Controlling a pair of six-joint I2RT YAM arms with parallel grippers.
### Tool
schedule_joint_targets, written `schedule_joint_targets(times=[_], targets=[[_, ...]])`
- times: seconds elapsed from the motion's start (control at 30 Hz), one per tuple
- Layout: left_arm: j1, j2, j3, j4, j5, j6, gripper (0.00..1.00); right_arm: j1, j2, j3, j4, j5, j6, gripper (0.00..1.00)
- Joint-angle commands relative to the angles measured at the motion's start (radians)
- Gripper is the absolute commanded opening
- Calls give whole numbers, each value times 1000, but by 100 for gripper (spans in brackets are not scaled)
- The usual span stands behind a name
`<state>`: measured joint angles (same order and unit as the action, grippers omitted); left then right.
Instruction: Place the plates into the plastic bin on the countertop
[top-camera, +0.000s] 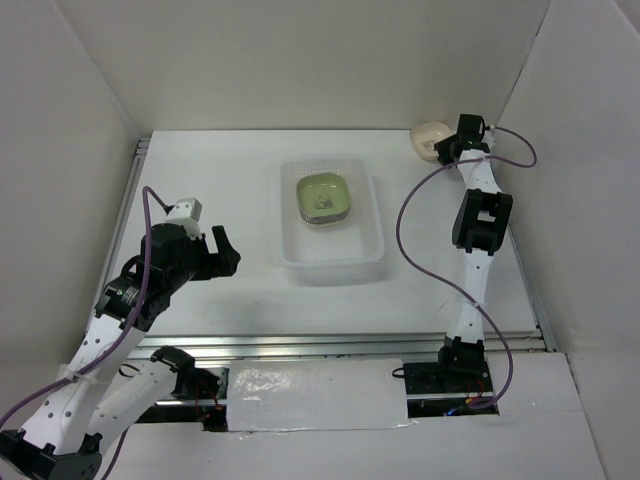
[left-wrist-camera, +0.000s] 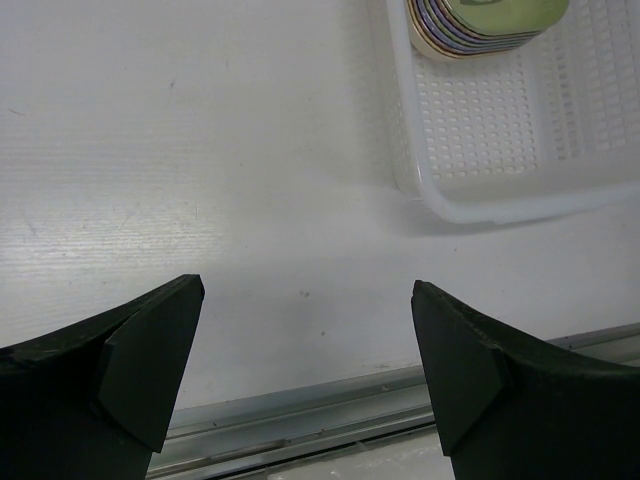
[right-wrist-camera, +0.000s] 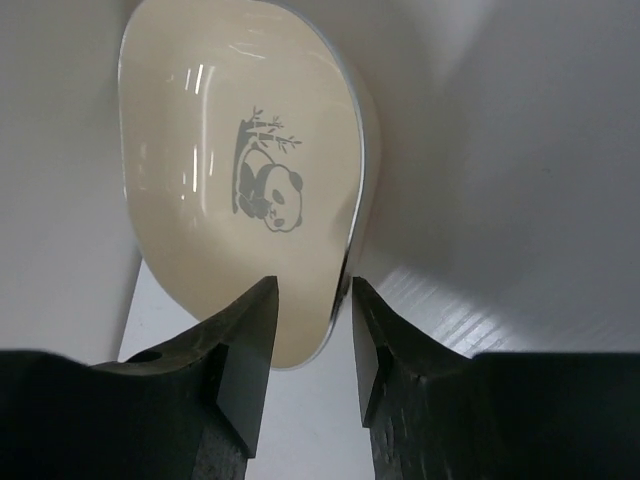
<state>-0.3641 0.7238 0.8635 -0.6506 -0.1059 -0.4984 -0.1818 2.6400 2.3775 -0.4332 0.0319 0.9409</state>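
Nearest of all, a metal rail (top-camera: 330, 345) runs along the front edge of the white surface (top-camera: 230, 180), on the near side of the plastic bin (top-camera: 332, 262). Left of the bin and a little nearer than it, the left pincer (left-wrist-camera: 308, 290) hangs above bare surface with its jaws spread wide and nothing between them; from its wrist camera the bin's near left corner shows just ahead and to the right. The bin sits about mid-surface, and inside it, toward its far half, lies a stack of plates (top-camera: 324, 197) with a green one on top and lavender, brown and cream edges showing beneath. Well beyond the bin and off to its right, in the far corner by the wall (right-wrist-camera: 520, 150), the right pincer (right-wrist-camera: 313, 290) has its jaws narrowed around the near rim of a cream plate (right-wrist-camera: 220, 130): one finger lies over the plate's inside, the other just outside the rim. Whether the pads actually press on the rim cannot be told. The plate carries a small panda print (right-wrist-camera: 268, 190) at its centre and sits outside the bin.
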Motion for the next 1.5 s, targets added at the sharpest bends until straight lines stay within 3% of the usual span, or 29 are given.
schedule_joint_targets(times=[0.0,0.2,0.3,0.37,0.4,0.43,0.6,0.63,0.73,0.8,0.83,0.93,1.1,1.23,1.37,1.47], targets=[[4,-9,9,34,-2,23,99,-10,23,35,-4,-27,15,41],[2,5,12,29,-9,24,99,-16,31,32,10,-75,15,40],[4,9,14,29,-12,24,99,-19,35,37,5,-92,13,34],[4,12,16,28,-18,23,99,-21,34,35,1,-98,13,16],[2,14,17,26,-18,24,99,-22,34,28,-4,-104,12,13],[4,14,17,26,-20,23,99,-22,31,19,1,-105,12,0],[5,26,17,25,-20,24,99,-1,-136,-133,25,-60,-33,0],[5,29,17,26,-18,23,99,8,-185,-240,57,-35,-40,0],[5,22,17,25,-18,24,99,44,-500,-461,120,38,-92,0],[4,8,17,20,-31,17,99,94,-628,-567,111,89,-169,0],[4,3,19,17,-41,12,99,116,-734,-575,93,123,-204,0],[7,-29,19,6,-87,-6,99,206,-819,-500,-82,99,-329,0],[11,-89,23,-12,-167,-40,99,336,-801,-388,-312,-27,-425,0],[17,-144,23,-32,-230,-64,99,461,-714,-354,-331,-150,-503,0],[16,-237,16,-46,-285,-104,99,525,-609,-256,-396,-89,-559,0],[17,-284,8,-44,-299,-111,99,548,-589,-300,-391,-84,-556,0]])
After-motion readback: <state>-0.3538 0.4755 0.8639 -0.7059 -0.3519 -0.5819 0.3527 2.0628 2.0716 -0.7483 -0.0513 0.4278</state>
